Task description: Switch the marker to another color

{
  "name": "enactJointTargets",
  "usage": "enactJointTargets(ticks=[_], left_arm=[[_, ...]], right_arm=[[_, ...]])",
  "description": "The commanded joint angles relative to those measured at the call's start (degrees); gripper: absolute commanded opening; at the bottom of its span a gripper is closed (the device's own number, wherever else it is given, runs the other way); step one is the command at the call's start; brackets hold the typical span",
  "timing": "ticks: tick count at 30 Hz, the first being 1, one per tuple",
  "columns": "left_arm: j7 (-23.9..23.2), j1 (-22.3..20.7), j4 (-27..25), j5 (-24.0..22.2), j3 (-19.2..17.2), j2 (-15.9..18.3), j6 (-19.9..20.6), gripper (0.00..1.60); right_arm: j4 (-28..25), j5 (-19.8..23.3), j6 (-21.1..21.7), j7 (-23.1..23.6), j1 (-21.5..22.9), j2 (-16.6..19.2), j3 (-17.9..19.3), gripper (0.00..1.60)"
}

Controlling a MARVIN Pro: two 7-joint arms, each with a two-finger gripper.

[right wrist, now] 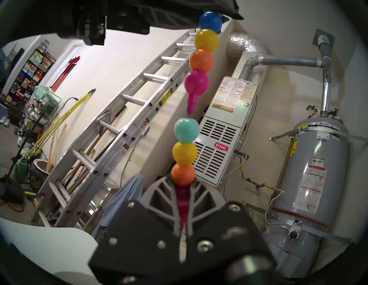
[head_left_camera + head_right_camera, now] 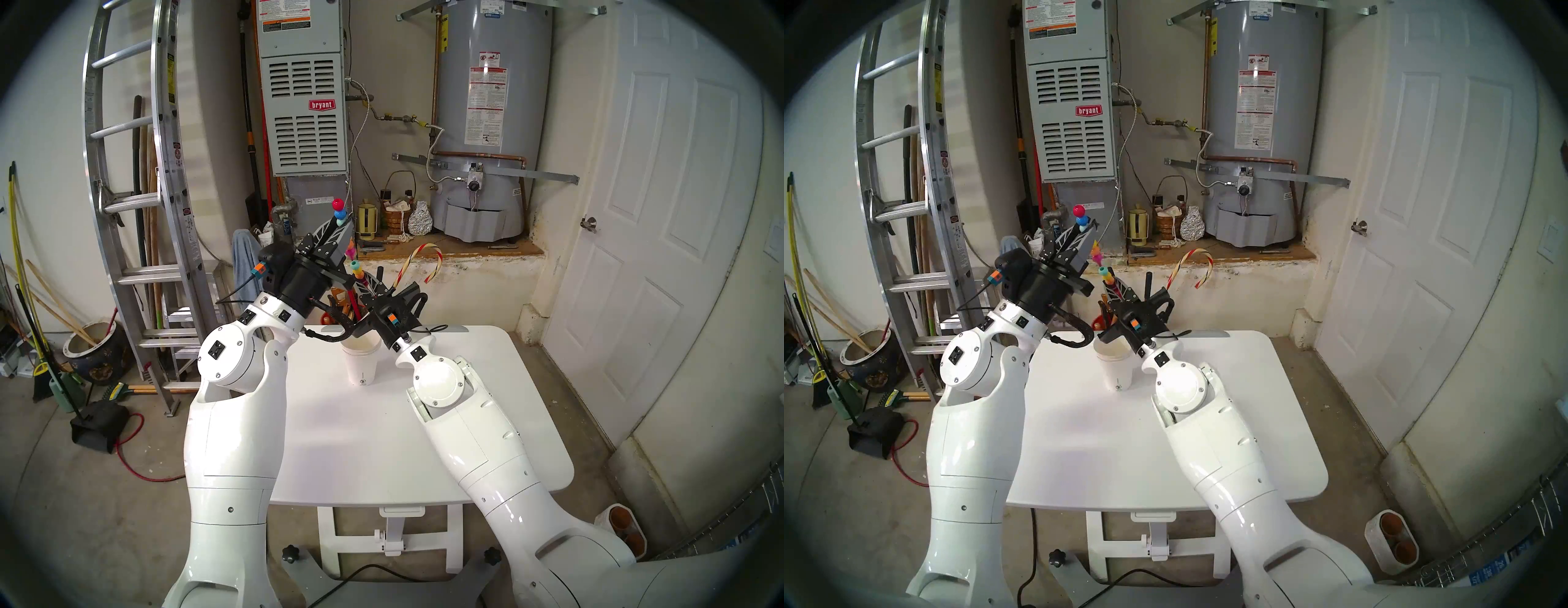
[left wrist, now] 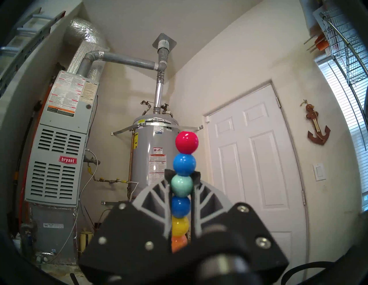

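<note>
Right pincer (image 1: 182, 191) clamps the marker's lower piece (image 1: 184, 151) — teal, yellow, orange beads above its fingers. Left pincer (image 3: 182, 179), raised above it, is closed on the upper piece (image 3: 184, 157), pink tip pointing down at the teal bead, apart. Both hang over the white surface (image 2: 382, 446), above a paper cup (image 2: 360, 361).

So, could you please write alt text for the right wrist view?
The marker is split in two: the right gripper grips a teal, yellow and orange bead piece, while the left gripper holds a piece ending in a pink tip just above it. Ladder behind.
</note>
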Motion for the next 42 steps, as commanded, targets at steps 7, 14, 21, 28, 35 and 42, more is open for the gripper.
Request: enactJointTargets(ticks=[7,14,21,28,35,42], left_arm=[[-0.27,-0.72,-0.58,-0.20,0.01,-0.07,-0.24,0.00],[-0.34,-0.64,-0.65,-0.10,0.01,-0.13,-0.24,0.00],[-0.33,-0.68,-0.39,0.05,0.09,-0.23,-0.44,0.00],[-0.38,-0.71,-0.35,0.00,0.09,-0.25,-0.46,0.00],[-0.38,-0.71,-0.24,-0.02,0.07,-0.30,-0.46,0.00],[-0.39,-0.61,0.27,-0.09,0.02,-0.44,-0.64,0.00]], right_arm=[[-1.00,0.19,-0.47,-0.39,1.52,-0.92,-0.15,0.00],[-0.96,0.30,-0.47,-0.37,1.63,-0.86,-0.28,0.00],[-0.89,0.37,-0.34,-0.35,1.60,-0.83,-0.50,0.00],[-0.69,0.47,-0.46,-0.37,1.74,-0.81,-0.62,0.00],[-0.81,0.66,-0.61,-0.61,1.77,-0.93,-0.63,0.00],[-1.97,1.51,-0.78,-0.50,1.41,-0.82,-0.49,0.00]])
